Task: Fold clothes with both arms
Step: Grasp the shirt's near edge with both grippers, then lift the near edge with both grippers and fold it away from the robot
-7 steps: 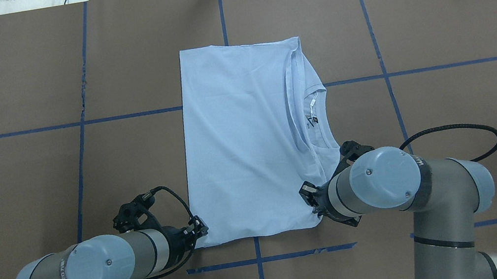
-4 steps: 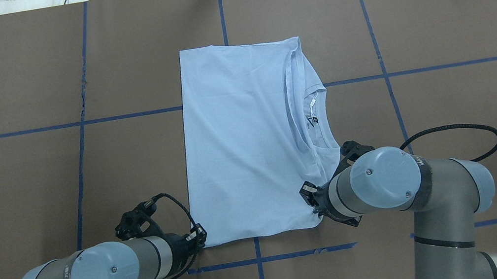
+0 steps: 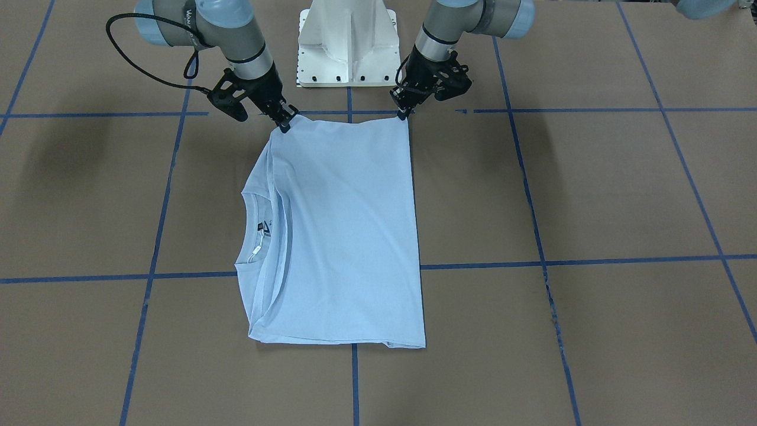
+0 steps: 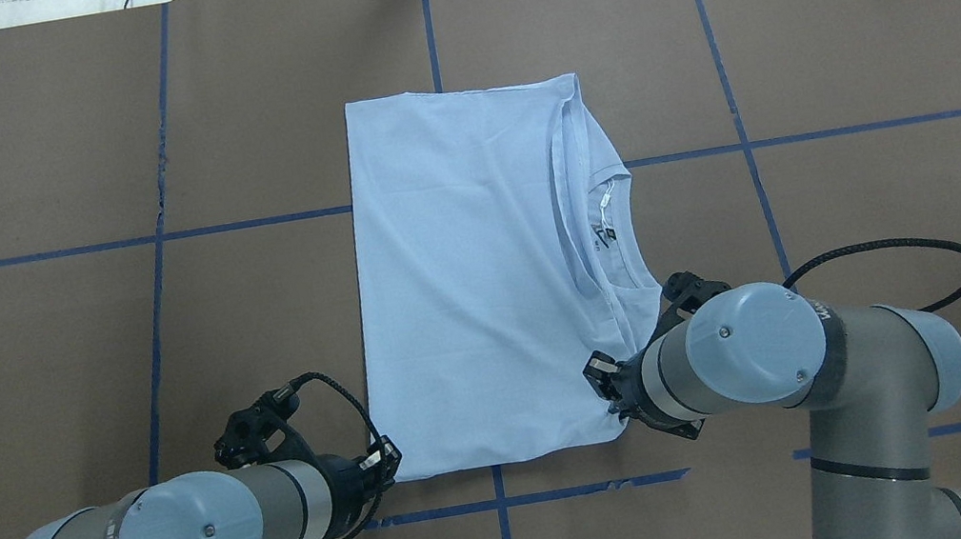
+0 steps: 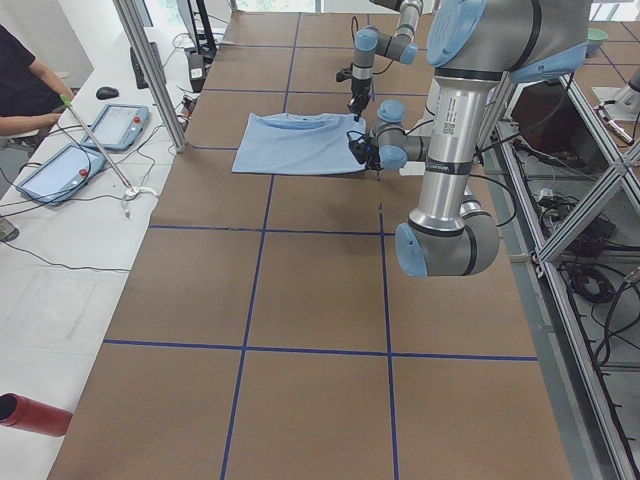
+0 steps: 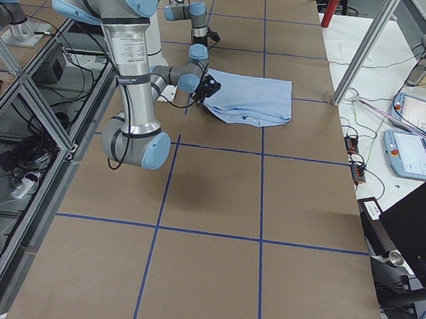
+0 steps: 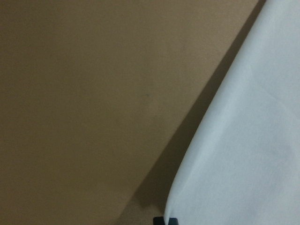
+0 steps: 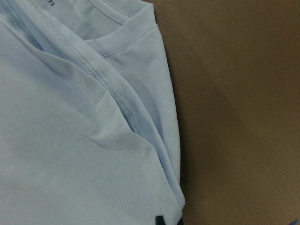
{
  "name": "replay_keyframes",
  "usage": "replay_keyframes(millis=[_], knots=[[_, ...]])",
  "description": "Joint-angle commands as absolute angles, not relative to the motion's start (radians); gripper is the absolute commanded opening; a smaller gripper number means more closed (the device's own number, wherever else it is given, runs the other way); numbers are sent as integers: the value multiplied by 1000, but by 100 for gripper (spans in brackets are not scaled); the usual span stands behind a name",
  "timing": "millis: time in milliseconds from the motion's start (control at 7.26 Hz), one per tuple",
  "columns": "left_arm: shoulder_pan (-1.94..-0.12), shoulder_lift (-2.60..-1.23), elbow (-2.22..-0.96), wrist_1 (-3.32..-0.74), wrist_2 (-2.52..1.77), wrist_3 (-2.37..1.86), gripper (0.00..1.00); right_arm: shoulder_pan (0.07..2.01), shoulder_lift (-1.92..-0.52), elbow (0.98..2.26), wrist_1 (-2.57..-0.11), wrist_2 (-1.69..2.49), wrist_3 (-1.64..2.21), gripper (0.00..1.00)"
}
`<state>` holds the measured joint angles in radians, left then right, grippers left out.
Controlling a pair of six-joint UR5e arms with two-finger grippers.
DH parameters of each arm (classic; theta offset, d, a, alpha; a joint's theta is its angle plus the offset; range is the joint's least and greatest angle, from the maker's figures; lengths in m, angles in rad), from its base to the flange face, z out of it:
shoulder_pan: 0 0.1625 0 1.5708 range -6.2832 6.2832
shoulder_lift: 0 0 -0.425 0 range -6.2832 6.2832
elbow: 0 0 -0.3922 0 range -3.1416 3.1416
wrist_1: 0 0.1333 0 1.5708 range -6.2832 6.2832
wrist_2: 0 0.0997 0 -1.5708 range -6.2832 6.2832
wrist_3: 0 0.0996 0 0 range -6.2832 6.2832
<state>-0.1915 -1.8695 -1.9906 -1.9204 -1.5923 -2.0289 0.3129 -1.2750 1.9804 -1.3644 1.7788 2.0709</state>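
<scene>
The light blue T-shirt (image 4: 473, 280) lies folded into a long rectangle in the middle of the brown table, also in the front view (image 3: 343, 236). Its collar and dark neck label (image 4: 605, 235) face my right. The palm print is hidden. My left gripper (image 4: 388, 462) is shut on the shirt's near left corner, which also shows in the front view (image 3: 404, 113). My right gripper (image 4: 616, 414) is shut on the near right corner (image 3: 286, 124). Each wrist view shows fabric (image 7: 248, 140) (image 8: 70, 140) running down to the fingertips, with a shadow beneath it.
The white pedestal base (image 3: 348, 41) stands just behind the shirt's near edge. Blue tape lines (image 4: 148, 240) cross the table. A black cable (image 4: 882, 249) loops off my right wrist. An operator (image 5: 25, 90) and control tablets (image 5: 60, 170) are beyond the far side.
My left arm has drawn back toward the base, and the shirt's near left corner and near edge came slightly with it. My right arm shifted only a little.
</scene>
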Motion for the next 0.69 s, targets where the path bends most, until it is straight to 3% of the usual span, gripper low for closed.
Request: replay_keyframes(millis=[0, 275, 551], knots=[[-119, -1868, -2107, -1840, -1588, -2121, 0, 310, -1328, 2057, -1364, 1786, 2071, 0], [-65, -1873, -2224, -1804, -1549, -2195, 0, 282, -1361, 2146, -1371, 1784, 2074, 0], [-209, -1934, -2232, -1755, -1551, -2122, 0, 372, -1350, 2183, -1381, 1781, 2072, 0]])
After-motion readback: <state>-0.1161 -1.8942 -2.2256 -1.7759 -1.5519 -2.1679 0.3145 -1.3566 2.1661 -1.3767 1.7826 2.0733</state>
